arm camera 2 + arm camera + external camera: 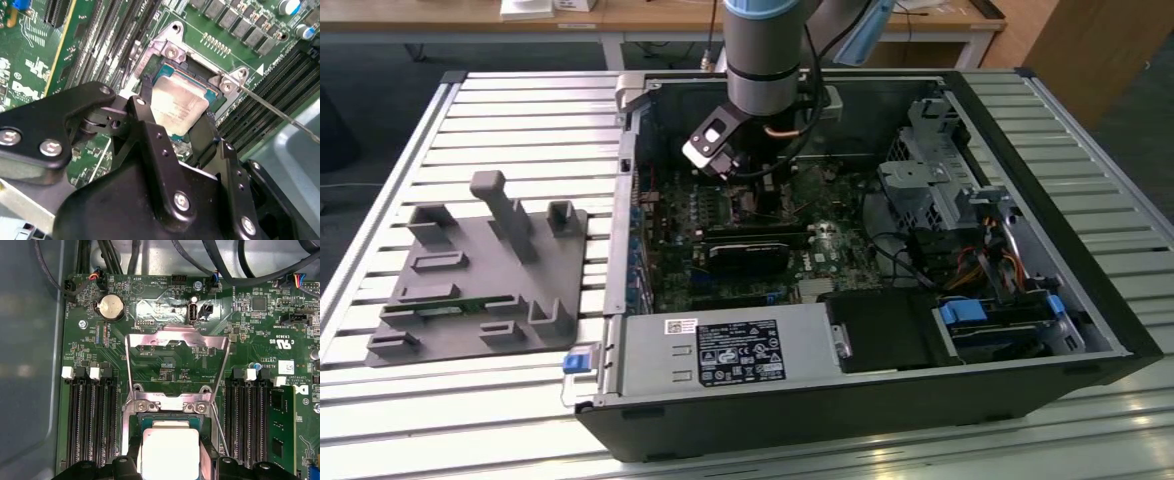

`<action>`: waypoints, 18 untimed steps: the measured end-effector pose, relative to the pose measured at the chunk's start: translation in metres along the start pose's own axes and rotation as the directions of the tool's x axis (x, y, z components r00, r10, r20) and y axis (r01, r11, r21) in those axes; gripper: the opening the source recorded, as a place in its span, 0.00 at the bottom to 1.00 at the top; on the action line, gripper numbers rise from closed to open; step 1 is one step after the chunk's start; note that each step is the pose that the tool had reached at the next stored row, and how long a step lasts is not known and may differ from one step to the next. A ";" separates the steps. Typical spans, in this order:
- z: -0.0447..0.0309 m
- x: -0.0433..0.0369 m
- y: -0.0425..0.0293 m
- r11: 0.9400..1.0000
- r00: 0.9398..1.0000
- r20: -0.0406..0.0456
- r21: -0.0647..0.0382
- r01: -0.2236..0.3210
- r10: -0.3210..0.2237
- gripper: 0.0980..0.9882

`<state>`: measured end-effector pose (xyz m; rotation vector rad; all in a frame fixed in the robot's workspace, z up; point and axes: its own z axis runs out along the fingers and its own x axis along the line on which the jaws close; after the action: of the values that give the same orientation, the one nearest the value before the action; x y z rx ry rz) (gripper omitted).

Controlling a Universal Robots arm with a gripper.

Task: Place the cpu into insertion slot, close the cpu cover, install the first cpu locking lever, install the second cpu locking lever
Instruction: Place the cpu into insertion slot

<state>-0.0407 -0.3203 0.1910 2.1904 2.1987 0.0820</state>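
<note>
operator: where's the chip sitting?

spotter: your cpu [179,102] is between the jaws, which are open on two opposite sides of it. it lies over the insertion slot [202,82], inside the silvery rim. from both wrist views i can't tell you whether it is fully down or a touch proud.

operator: so what could bite me?

spotter: my guess is tilt first. if one edge rides high, the chip could sit skewed and press unevenly on what's beneath. a small twist as you grip would do the same, since the slot is barely larger than the chip.

operator: and around it?

spotter: in the first wrist view the cpu cover [150,337] is flipped open, hinged back from the slot, so it's out of your way. watch the thin locking lever [272,109] just beside the slot. it runs close to one jaw, and a sideways move could snag it. the memory slots [90,425] flank the insertion slot on both sides. further out, the arm [767,50] reaches down into the open computer case [1107,300] on the slatted table [520,110]. a wide swing could catch the case wall or the cables [107,255].
</note>
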 end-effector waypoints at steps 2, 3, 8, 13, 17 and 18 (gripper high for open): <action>0.0000 0.0000 0.0000 1.000 1.000 0.000 0.000 0.000 0.000 0.50; 0.0000 0.0000 0.0000 1.000 1.000 0.000 0.000 0.000 0.000 0.50; 0.0007 0.0002 0.0002 1.000 1.000 -0.001 -0.001 0.000 0.000 0.51; -0.0042 0.0001 0.0003 1.000 1.000 0.000 0.000 0.000 0.000 0.58; -0.0117 0.0001 0.0010 1.000 1.000 0.000 0.001 0.000 0.000 0.58; -0.0134 0.0002 0.0013 1.000 1.000 0.000 0.003 0.000 0.000 0.56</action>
<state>-0.0402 -0.3203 0.2044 2.1921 2.2007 0.0790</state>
